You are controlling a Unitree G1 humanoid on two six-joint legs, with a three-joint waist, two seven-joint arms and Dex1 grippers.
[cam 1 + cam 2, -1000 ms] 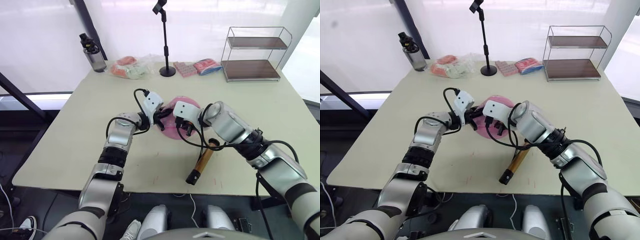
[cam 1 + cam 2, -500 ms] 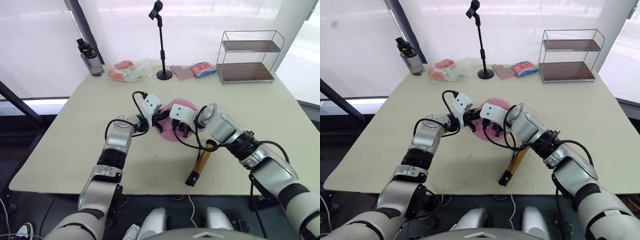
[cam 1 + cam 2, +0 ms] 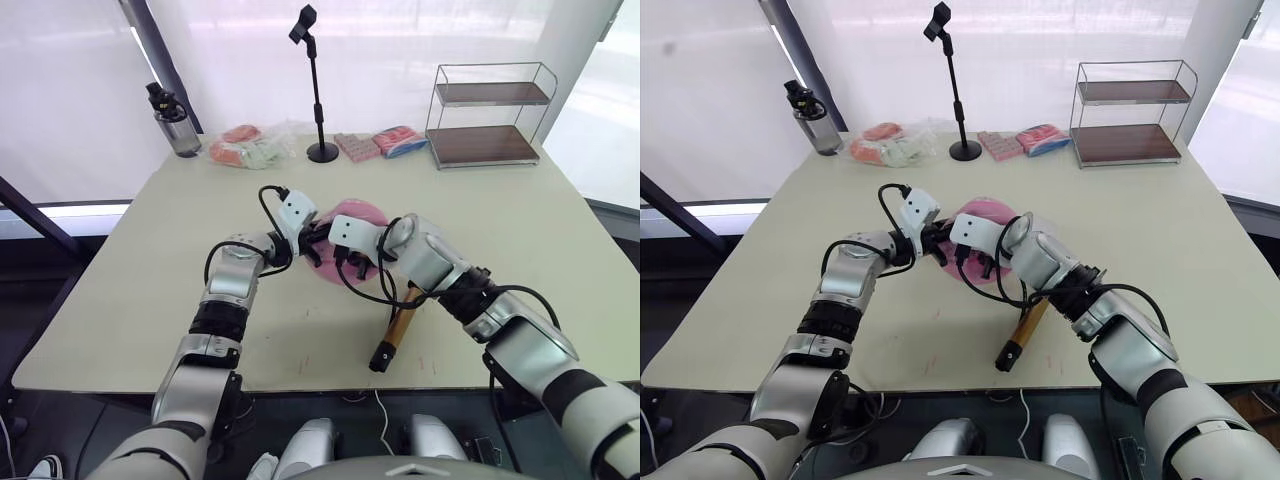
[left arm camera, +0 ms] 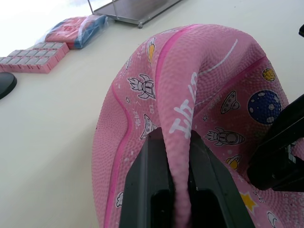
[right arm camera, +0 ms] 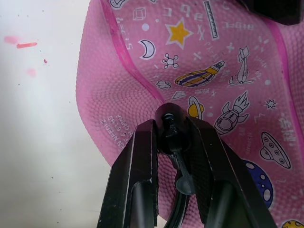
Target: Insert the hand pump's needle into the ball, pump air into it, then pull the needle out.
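Black fingers of our left gripper (image 4: 178, 190) are clenched on a pinched fold of the ball (image 4: 213, 90), the pink rubber squeezed up between them. Our right gripper (image 5: 173, 142) grasps the black fitting (image 5: 170, 124) at the end of the hose (image 3: 385, 283), its tip set against the ball's skin; the needle itself is too small for us to make out, so we cannot tell whether it is in the valve. Both grippers meet at the ball in the middle of the table (image 3: 150, 260), the left (image 3: 312, 243) on its left side and the right (image 3: 352, 258) on its near side.

Soft and partly collapsed, the ball (image 3: 352, 218) lies on the table, printed with rockets, planets and stars. From the right gripper the hose loops down and to the right to the pump (image 3: 400, 322), which lies flat on the table just near and right of the ball, its bronze barrel pointing toward the near edge, with a black cap at that end.

Along the far edge stand a dark bottle (image 3: 170, 122) at the left, plastic-wrapped packets (image 3: 250, 150) beside it, a black stand pole (image 3: 318, 95) on a round base, a pink tablet-like pack (image 3: 357, 146) and another wrapped packet (image 3: 403, 140), then a two-tier wire shelf (image 3: 490, 118) at the far right.
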